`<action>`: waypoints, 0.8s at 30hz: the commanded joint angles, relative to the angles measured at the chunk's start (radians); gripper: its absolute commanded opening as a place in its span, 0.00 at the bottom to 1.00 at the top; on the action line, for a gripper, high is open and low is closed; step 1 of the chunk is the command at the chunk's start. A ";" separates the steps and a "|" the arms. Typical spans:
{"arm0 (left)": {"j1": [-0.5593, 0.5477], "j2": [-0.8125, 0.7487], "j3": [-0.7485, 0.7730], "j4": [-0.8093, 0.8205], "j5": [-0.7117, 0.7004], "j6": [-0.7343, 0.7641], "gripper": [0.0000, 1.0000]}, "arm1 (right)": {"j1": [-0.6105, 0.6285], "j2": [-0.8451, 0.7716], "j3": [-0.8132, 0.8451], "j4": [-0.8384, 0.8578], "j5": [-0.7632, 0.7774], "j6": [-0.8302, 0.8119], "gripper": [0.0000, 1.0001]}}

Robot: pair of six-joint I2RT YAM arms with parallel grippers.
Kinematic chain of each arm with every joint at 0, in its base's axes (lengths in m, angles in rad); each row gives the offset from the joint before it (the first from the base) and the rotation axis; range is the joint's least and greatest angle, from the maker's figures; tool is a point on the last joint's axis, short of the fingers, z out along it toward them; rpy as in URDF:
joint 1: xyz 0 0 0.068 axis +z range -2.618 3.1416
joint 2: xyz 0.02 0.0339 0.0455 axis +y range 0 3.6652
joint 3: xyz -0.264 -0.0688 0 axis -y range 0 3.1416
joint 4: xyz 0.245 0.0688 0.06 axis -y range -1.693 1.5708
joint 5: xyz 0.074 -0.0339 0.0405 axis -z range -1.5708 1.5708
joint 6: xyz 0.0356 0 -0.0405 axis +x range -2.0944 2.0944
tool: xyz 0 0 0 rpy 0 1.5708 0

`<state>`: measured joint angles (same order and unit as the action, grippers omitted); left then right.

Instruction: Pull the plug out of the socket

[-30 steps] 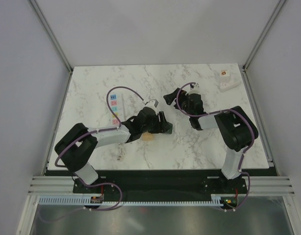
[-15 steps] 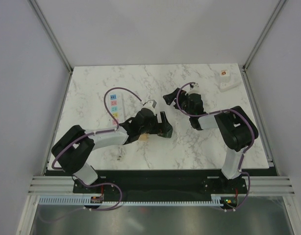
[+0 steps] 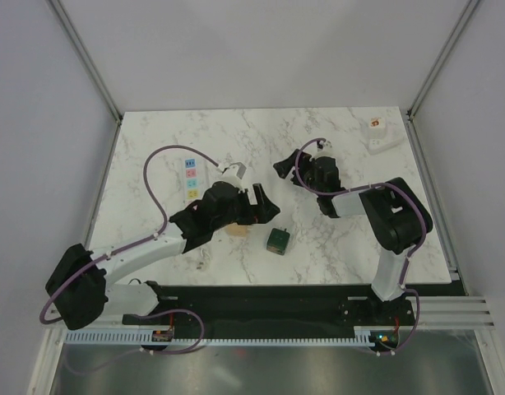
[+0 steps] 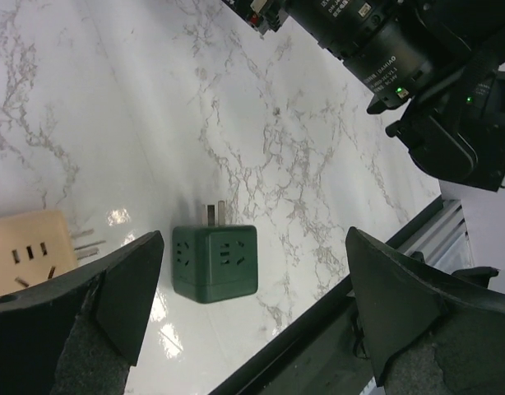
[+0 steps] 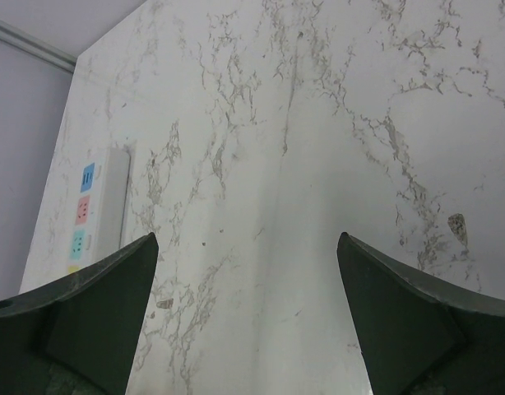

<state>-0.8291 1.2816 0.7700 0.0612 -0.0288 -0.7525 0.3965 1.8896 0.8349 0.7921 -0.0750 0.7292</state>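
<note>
left gripper [image 3: 263,206] jaws spread wide, holding nothing, hanging over the green plug cube [image 4: 215,263], which lies on the marble tabletop [image 3: 343,247] near centre, prongs [image 4: 215,214] bared, just right of the beige socket block [image 4: 26,247] and apart from it. looks light, rigid, smooth plastic, likely slick; best pinched across two flat sides, clear of the prongs. right gripper [image 5: 248,309] also agape, empty, farther back. no containers seen; coloured power strip [image 5: 86,218] at left looks bare.

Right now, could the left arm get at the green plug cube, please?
Probably yes: the green plug cube lies free on the table, just ahead of the open left tool, with nothing between them.
</note>
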 commanded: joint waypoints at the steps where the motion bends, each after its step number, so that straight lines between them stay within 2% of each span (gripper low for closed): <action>1: -0.005 -0.105 -0.034 -0.106 -0.036 0.031 0.98 | 0.008 -0.001 0.023 -0.020 0.003 -0.017 0.98; 8: -0.004 -0.255 -0.005 -0.349 -0.013 0.051 0.96 | 0.067 -0.017 0.082 -0.192 0.136 -0.083 0.98; 12: -0.002 -0.352 0.008 -0.415 -0.003 0.116 0.96 | 0.065 -0.053 0.145 -0.405 0.269 -0.094 0.98; 14: -0.001 -0.393 0.009 -0.426 -0.008 0.140 0.98 | 0.064 -0.073 0.188 -0.491 0.413 -0.094 0.98; 15: 0.001 -0.399 0.015 -0.432 -0.006 0.169 0.98 | 0.052 -0.075 0.214 -0.605 0.455 -0.096 0.98; 18: 0.004 -0.400 0.031 -0.445 -0.002 0.212 0.98 | -0.013 -0.073 0.303 -0.747 0.512 -0.135 0.98; 24: 0.005 -0.344 0.040 -0.376 0.024 0.265 0.98 | -0.250 -0.090 0.454 -0.934 0.501 -0.184 0.98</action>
<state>-0.8261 0.9127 0.7765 -0.3592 -0.0200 -0.5713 0.2604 1.8549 1.2095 0.0254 0.3496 0.6006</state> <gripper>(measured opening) 0.980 0.982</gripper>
